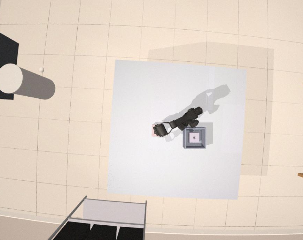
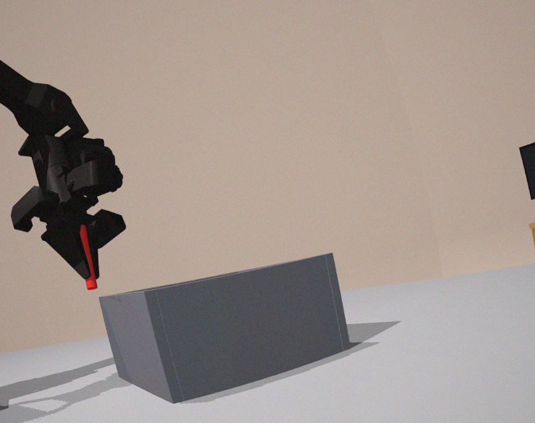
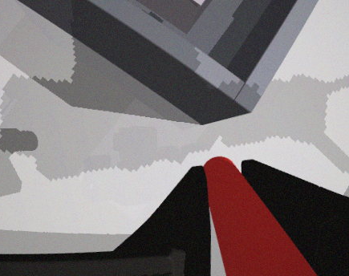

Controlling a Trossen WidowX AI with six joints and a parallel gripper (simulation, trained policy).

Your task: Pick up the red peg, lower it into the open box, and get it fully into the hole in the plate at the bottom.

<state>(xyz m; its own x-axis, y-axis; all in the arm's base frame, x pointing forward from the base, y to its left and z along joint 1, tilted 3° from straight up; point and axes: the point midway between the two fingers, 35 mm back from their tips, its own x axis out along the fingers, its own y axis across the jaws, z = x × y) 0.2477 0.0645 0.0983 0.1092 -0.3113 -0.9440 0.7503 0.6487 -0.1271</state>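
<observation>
The red peg (image 2: 87, 250) (image 3: 241, 217) is held between the fingers of my gripper (image 2: 93, 275) (image 3: 222, 175), which is shut on it. The peg hangs nearly upright, slightly tilted, with its lower end just past the fingertips. In the exterior view that end is a little above the rim height of the grey open box (image 1: 183, 140) (image 2: 254, 318) (image 3: 151, 58), to its left. In the wrist view the nearest box corner lies ahead of the peg. The pale plate (image 1: 191, 141) with a small dark hole is at the box bottom. The peg is hidden in the top view.
The box stands on a light table top (image 1: 156, 170) (image 2: 395, 377). A pinkish patch (image 1: 153, 133) lies under the arm's base. The arm (image 1: 182, 120) reaches from the base to beside the box's upper left corner in the top view. The box walls stand around the plate.
</observation>
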